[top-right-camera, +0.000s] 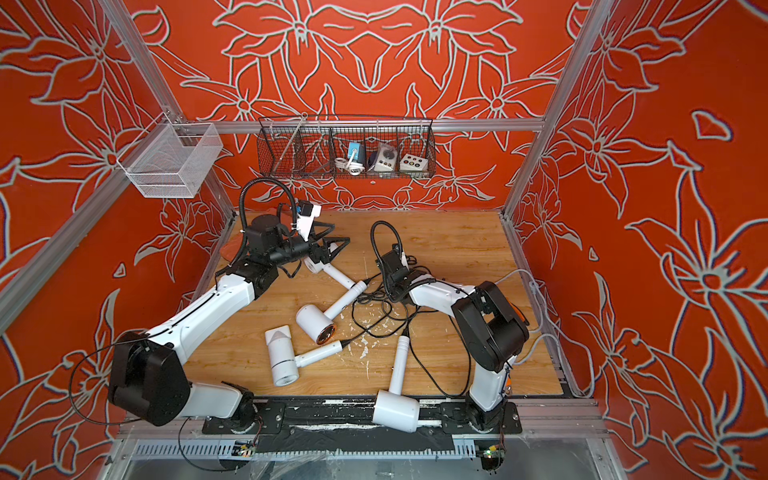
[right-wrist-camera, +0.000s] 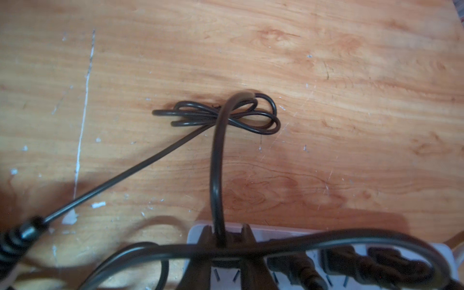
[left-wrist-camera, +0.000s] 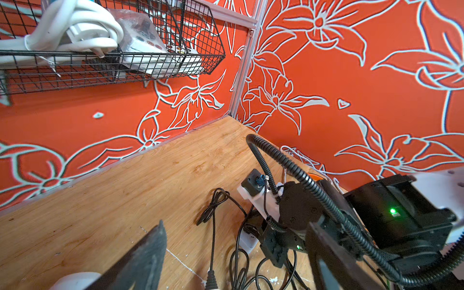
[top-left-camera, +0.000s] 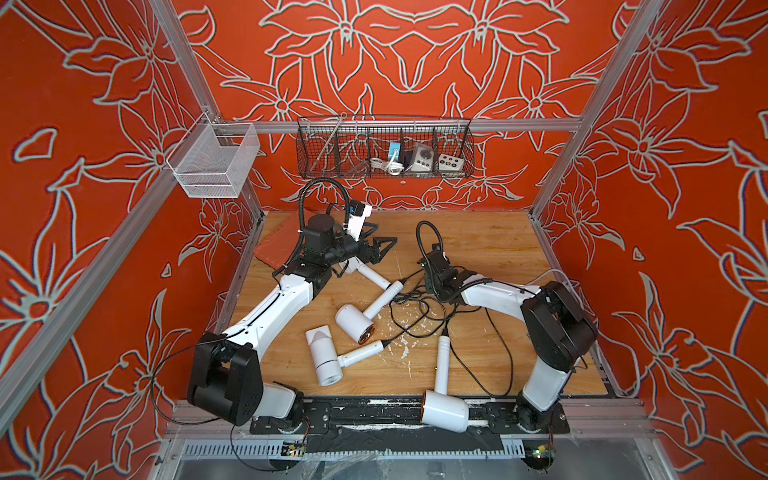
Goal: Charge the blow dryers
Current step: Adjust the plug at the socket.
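Right gripper [right-wrist-camera: 227, 232] is pinching a black plug [right-wrist-camera: 226, 262] from behind, its cord [right-wrist-camera: 216, 175] rising up between the jaws, probably so the prongs are pointing down at the strip [right-wrist-camera: 271, 232]; whether they are seated yet I cannot tell. Three more plugs [right-wrist-camera: 351, 263] are sitting in sockets alongside, so I judge the job partly done.

Nearest the front, one dryer [top-left-camera: 444, 409] is lying with its barrel on the black rail [top-left-camera: 365, 415]. Farther in, a nozzled dryer [top-left-camera: 322, 357] and an orange-mouthed dryer [top-left-camera: 353, 322] are lying loose on the table [top-left-camera: 478, 249], cords trailing toward the strip, since only plugs need carrying.

Farther still, the fourth dryer [top-left-camera: 372, 277] is lying partly under the left arm. The left gripper [top-left-camera: 384, 236] is hanging near it, spread wide and empty, seemingly parked out of the way. At the back, a basket [top-left-camera: 302, 149] is hanging on the wall.
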Controlling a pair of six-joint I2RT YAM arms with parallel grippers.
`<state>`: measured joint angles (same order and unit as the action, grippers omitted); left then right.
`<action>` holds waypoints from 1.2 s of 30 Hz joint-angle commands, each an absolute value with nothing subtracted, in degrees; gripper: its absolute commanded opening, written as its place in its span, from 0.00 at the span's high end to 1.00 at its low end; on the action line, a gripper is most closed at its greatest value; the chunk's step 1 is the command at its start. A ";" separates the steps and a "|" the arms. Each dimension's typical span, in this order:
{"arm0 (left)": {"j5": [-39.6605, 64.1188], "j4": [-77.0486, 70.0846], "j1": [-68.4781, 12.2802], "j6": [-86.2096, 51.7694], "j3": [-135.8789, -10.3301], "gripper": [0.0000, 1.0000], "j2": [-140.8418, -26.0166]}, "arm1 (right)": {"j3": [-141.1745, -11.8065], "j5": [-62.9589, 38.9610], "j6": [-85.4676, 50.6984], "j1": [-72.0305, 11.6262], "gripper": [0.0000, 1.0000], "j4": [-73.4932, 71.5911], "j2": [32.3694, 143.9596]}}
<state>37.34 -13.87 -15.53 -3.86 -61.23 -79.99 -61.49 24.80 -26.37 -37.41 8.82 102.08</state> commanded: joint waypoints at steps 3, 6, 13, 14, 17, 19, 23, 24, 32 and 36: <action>38.36 -15.36 -15.03 -4.03 -60.69 0.14 -79.52 | -59.86 25.66 -33.79 -37.28 0.92 9.15 103.71; 38.75 -15.55 -14.91 -4.21 -60.73 0.14 -79.45 | -57.57 23.69 -37.52 -36.79 0.97 7.76 103.28; 39.46 -16.08 -14.59 -4.91 -60.73 0.14 -79.50 | -52.00 19.17 -45.08 -35.81 1.00 4.90 100.27; 39.61 -16.17 -14.59 -5.01 -60.73 0.14 -79.47 | -50.92 18.37 -46.02 -35.60 1.00 4.16 99.83; 39.73 -16.26 -14.44 -5.10 -60.73 0.14 -79.42 | -49.76 15.88 -47.38 -34.95 1.00 3.40 100.46; 39.64 -16.41 -14.41 -5.10 -60.58 0.14 -79.38 | -49.03 14.05 -48.48 -34.57 1.00 2.64 101.46; 40.01 -16.52 -14.41 -5.45 -60.64 0.14 -79.72 | -47.57 11.36 -49.80 -34.06 1.00 0.94 103.75; 39.99 -16.61 -14.41 -5.45 -60.63 0.14 -79.72 | -47.57 10.80 -49.75 -34.00 1.00 0.79 104.37; 39.90 -16.57 -14.07 -5.45 -60.64 0.14 -79.97 | -47.12 7.88 -50.78 -34.64 1.00 1.80 106.39; 40.42 -17.22 -13.71 -6.14 -60.47 0.14 -80.10 | -48.04 8.86 -50.46 -36.85 1.00 3.30 107.71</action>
<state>38.94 -14.79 -14.20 -5.45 -61.14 -79.99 -51.86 17.76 -45.43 -34.76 -9.76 100.88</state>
